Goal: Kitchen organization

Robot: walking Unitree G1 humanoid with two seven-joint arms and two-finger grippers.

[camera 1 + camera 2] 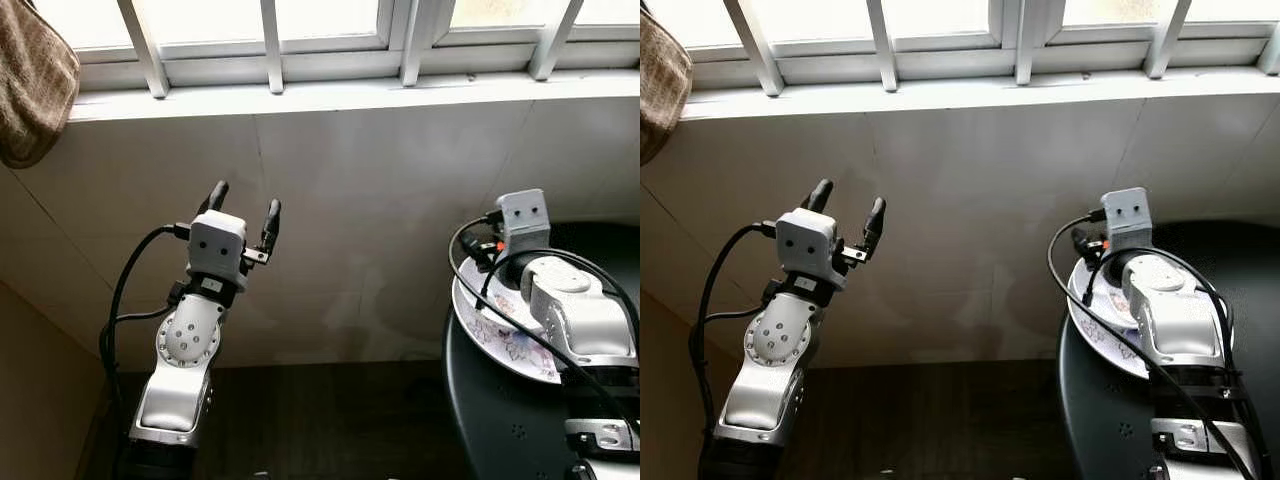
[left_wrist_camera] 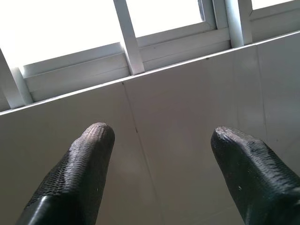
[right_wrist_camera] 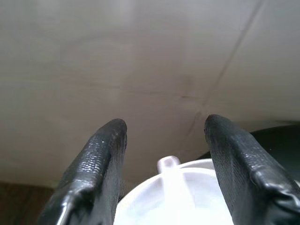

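My left gripper (image 1: pixel 246 198) is raised in front of the pale tiled wall (image 1: pixel 390 190), open, with nothing between its fingers. In the left wrist view its fingertips (image 2: pixel 96 136) point up at the wall and the window frame. My right arm (image 1: pixel 560 300) reaches over a white patterned plate (image 1: pixel 498 335) at the far-left rim of a dark round table (image 1: pixel 500 430). In the right wrist view the right gripper (image 3: pixel 165 123) is open above the plate (image 3: pixel 140 206), and a white handle-like piece (image 3: pixel 168 173) lies on the plate between the fingers, touching neither.
A white window sill (image 1: pixel 350 95) with barred panes runs along the top. A brown cloth (image 1: pixel 30 80) hangs at the upper left. A dark wooden surface (image 1: pixel 330 420) lies below the wall between the two arms.
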